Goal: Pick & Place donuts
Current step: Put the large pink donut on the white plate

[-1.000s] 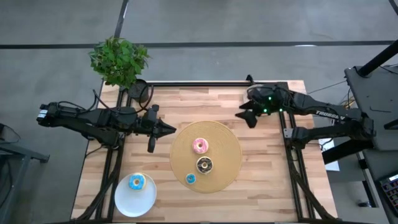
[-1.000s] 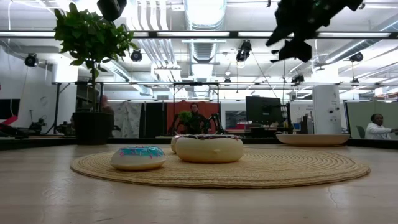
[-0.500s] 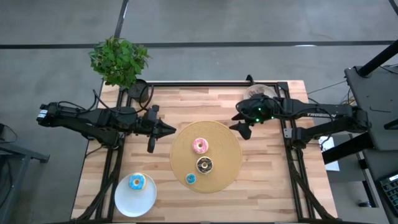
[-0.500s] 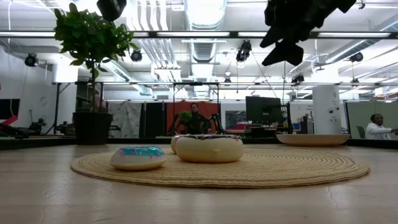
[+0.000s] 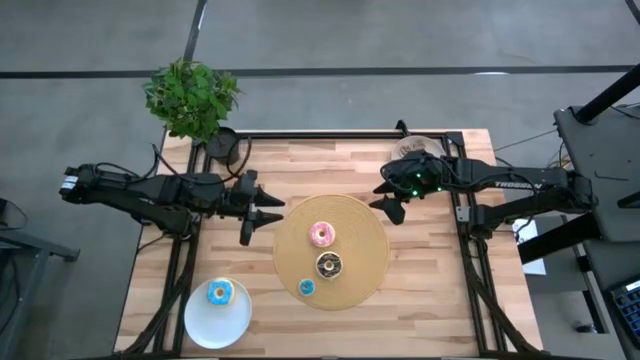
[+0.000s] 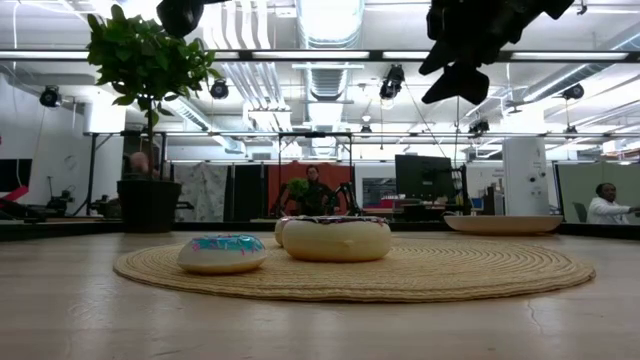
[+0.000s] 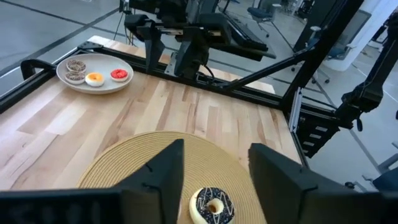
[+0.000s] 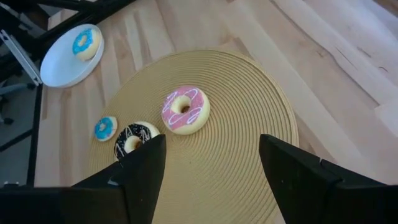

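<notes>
Pink-iced donut (image 5: 321,235) on woven mat (image 5: 368,262), between open right gripper (image 5: 388,197) and open left gripper (image 5: 268,208); nearer left.

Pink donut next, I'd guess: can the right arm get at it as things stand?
Probably yes. The right gripper hovers, jaws open, off the mat's edge; the pink donut lies apart from the chocolate donut, nothing between.

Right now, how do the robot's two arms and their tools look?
Both arms are dark, slim and jointed, with black cables along them. The right arm carries pale lettering on its forearm and small green lights near its wrist. Each ends in a two-finger tool: the left tool and the right tool have flat, angular black fingers.
</notes>
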Controlling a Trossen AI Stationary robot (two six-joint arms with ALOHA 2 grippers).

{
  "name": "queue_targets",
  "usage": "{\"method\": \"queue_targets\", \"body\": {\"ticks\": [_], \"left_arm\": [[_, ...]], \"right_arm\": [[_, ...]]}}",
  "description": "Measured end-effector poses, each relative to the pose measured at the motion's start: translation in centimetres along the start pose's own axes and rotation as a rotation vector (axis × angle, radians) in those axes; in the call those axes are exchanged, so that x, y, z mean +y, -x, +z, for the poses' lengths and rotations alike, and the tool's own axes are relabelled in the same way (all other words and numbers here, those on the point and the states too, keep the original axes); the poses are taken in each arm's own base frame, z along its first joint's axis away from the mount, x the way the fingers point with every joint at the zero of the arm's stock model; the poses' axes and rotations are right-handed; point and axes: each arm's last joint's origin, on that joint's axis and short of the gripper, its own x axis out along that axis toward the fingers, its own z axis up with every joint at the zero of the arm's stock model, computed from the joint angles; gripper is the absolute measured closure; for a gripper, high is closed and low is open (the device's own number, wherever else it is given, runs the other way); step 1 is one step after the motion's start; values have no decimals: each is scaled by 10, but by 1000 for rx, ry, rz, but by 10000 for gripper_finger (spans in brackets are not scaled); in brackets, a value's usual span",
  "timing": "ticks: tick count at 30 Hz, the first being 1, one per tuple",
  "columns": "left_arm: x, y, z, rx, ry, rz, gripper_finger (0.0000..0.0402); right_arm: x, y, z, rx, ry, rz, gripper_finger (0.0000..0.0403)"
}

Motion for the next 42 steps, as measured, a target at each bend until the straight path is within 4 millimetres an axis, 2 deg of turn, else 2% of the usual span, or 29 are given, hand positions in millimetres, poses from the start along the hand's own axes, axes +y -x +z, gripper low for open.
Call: {"method": "queue_targets", "body": {"ticks": [5,10,20,24,36,42], "left_arm": [[-1,-11,-4,50,-11,-6,225],[-6,-22,4,72,-56,-38,223],[-12,-42,15,290,-179,13,223],[-15,-51,19,372,-234,24,223],[-15,-86,14,475,-328,35,223],[-10,-93,11,495,-322,51,223]], "right_arm": [[-1,2,-3,29,-4,-12,154],[3,12,2,21,-6,-9,154],[20,61,25,-106,31,43,154],[24,81,27,-125,78,42,154],[25,116,19,-125,135,17,154],[29,131,12,-147,189,94,154]]}}
